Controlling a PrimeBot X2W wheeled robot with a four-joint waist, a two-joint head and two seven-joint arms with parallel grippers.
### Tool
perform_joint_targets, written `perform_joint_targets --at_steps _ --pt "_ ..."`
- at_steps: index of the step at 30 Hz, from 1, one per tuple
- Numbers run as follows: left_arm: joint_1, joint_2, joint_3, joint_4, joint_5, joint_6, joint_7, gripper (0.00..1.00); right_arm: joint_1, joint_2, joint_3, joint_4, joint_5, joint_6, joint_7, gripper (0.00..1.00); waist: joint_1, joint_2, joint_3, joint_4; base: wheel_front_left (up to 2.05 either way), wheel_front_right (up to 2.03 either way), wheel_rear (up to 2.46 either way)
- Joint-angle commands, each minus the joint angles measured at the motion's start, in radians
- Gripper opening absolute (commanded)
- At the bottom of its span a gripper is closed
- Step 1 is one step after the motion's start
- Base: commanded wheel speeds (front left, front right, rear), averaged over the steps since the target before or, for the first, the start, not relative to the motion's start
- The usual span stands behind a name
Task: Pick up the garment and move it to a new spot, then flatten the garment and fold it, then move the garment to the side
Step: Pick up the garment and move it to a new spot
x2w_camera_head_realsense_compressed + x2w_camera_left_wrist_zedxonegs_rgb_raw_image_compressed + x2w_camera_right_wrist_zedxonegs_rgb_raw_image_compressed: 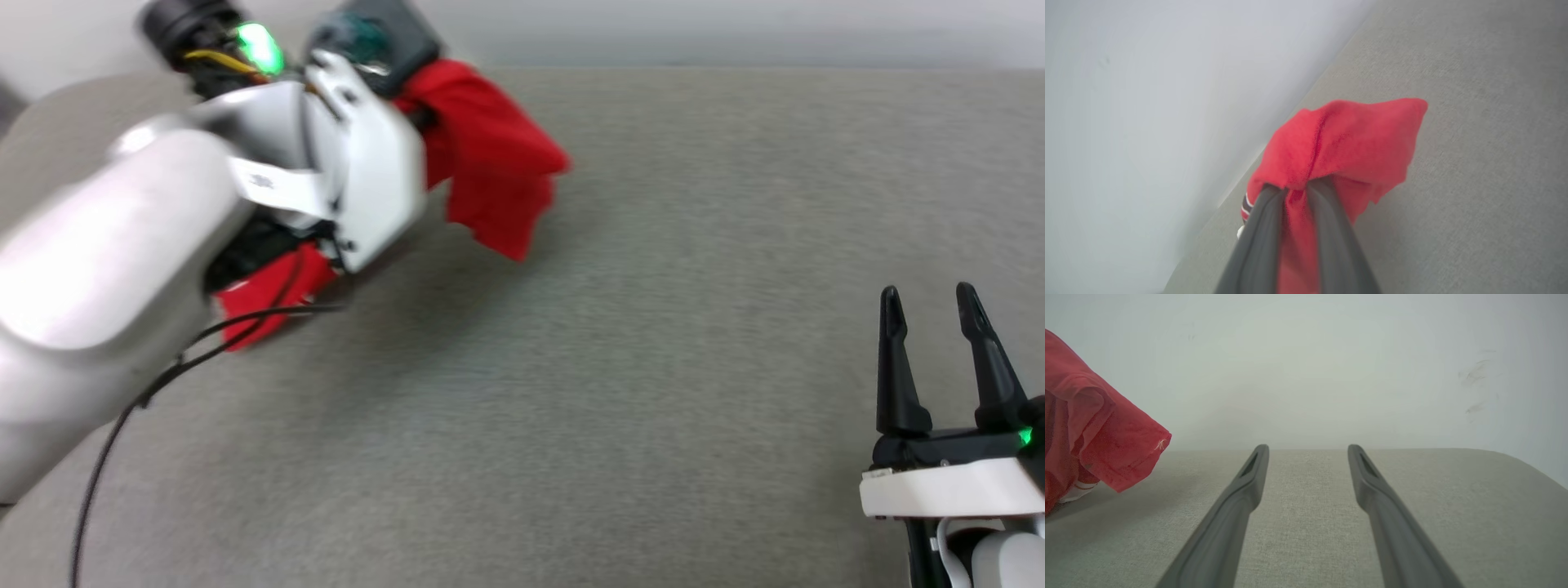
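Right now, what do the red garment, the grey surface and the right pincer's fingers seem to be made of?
The garment: soft matte knit cloth, likely; it bunches and drapes in folds, with a stitched hem. The surface: grey woven fabric, matte, flecked weave showing. The fingers of the right pincer: smooth dark plastic or rubber, faint sheen; which, unclear.

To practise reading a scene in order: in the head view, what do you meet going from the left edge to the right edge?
Pale left forearm → bunched red fabric garment → bare stretch of grey woven surface → open right gripper with two long dark fingers.
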Motion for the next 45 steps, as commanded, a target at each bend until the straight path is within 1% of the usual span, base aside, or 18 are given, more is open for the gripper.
perform_joint_targets --at_steps 1,7,10,13,15,18,21,25,26,29,32,33,34,37,40,43,44,45 --pt "-0.016 -0.017 -0.014 -0.005 -0.002 0.001 -0.014 0.00 0.008 0.003 -0.001 0.003 0.007 0.000 -0.002 1.00 0.0002 -0.0001 -0.009 -0.059 0.00 0.00 0.00" --pt "-0.079 -0.139 -0.131 -0.011 -0.023 0.001 -0.111 0.00 0.013 0.003 -0.015 0.007 0.033 0.000 -0.002 1.00 0.0002 -0.0001 0.001 -0.173 0.00 0.00 0.00" --pt "-0.088 -0.204 -0.173 -0.010 -0.028 0.001 -0.155 0.00 0.015 0.003 -0.031 0.007 0.046 0.000 -0.002 1.00 0.0002 -0.0001 0.011 -0.210 0.00 0.00 0.00" --pt "-0.044 -0.272 -0.201 0.003 -0.030 0.001 -0.182 0.00 0.012 0.003 -0.044 0.009 0.054 0.000 -0.002 1.00 0.0002 -0.0001 0.023 -0.235 0.00 0.00 0.00" --pt "0.009 -0.312 -0.207 0.008 -0.024 0.001 -0.177 0.00 0.011 0.003 -0.046 0.008 0.060 0.000 -0.002 1.00 0.0002 -0.0001 0.031 -0.243 0.00 0.00 0.00" --pt "0.142 -0.363 -0.206 -0.020 0.037 0.001 -0.092 0.00 0.003 0.003 -0.049 0.006 0.067 0.000 -0.002 1.00 0.0002 -0.0001 0.045 -0.251 0.00 0.00 0.00" --pt "0.289 -0.383 -0.205 -0.045 0.100 0.001 -0.010 0.00 -0.008 0.003 -0.051 0.007 0.067 0.000 -0.002 1.00 0.0002 -0.0001 0.060 -0.253 0.00 0.00 0.00" --pt "0.475 -0.377 -0.205 -0.093 0.168 0.000 0.100 0.00 -0.019 0.003 -0.051 0.011 0.060 0.000 -0.002 1.00 0.0002 -0.0001 0.075 -0.252 0.00 0.00 0.00" --pt "0.518 -0.374 -0.205 -0.104 0.172 0.000 0.124 0.00 -0.024 0.003 -0.051 0.011 0.058 0.000 -0.002 1.00 0.0002 -0.0001 0.077 -0.251 0.00 0.00 0.00" --pt "0.605 -0.368 -0.206 -0.130 0.179 0.000 0.160 0.00 -0.031 0.003 -0.054 0.012 0.053 0.000 -0.002 1.00 0.0002 -0.0001 0.081 -0.245 0.00 0.00 0.00" --pt "0.632 -0.374 -0.205 -0.134 0.176 0.000 0.151 0.00 -0.028 0.003 -0.054 0.014 0.045 0.000 -0.002 1.00 0.0002 -0.0001 0.074 -0.231 0.00 0.00 0.00" --pt "0.628 -0.377 -0.205 -0.128 0.181 0.000 0.136 0.14 -0.025 0.003 -0.054 0.016 0.040 0.000 -0.002 1.00 0.0002 -0.0001 0.068 -0.225 0.00 0.00 0.00" --pt "0.619 -0.381 -0.206 -0.121 0.183 0.000 0.110 1.00 -0.021 0.003 -0.055 0.017 0.037 0.000 -0.002 1.00 0.0002 -0.0001 0.061 -0.219 0.00 0.00 0.00" --pt "0.587 -0.394 -0.205 -0.095 0.180 0.000 0.005 1.00 -0.003 0.003 -0.057 0.019 0.032 0.000 -0.002 1.00 0.0002 -0.0001 0.032 -0.201 0.00 0.00 0.00" --pt "0.547 -0.399 -0.206 -0.056 0.190 0.000 -0.158 1.00 0.021 0.003 -0.068 0.021 0.023 0.000 -0.002 1.00 0.0002 -0.0001 -0.008 -0.177 0.00 0.00 0.00" --pt "0.520 -0.404 -0.187 0.000 0.169 0.000 -0.328 1.00 0.047 0.003 -0.081 0.023 0.015 0.000 -0.002 1.00 0.0002 -0.0001 -0.055 -0.148 0.00 0.00 0.00" --pt "0.511 -0.404 -0.167 0.016 0.176 0.006 -0.374 1.00 0.056 0.003 -0.083 0.023 0.013 0.000 -0.002 1.00 0.0002 -0.0001 -0.071 -0.139 0.00 0.00 0.00" --pt "0.508 -0.403 -0.146 0.032 0.187 0.023 -0.415 1.00 0.064 0.003 -0.084 0.024 0.012 0.000 -0.002 1.00 0.0002 -0.0001 -0.084 -0.131 0.00 0.00 0.00"
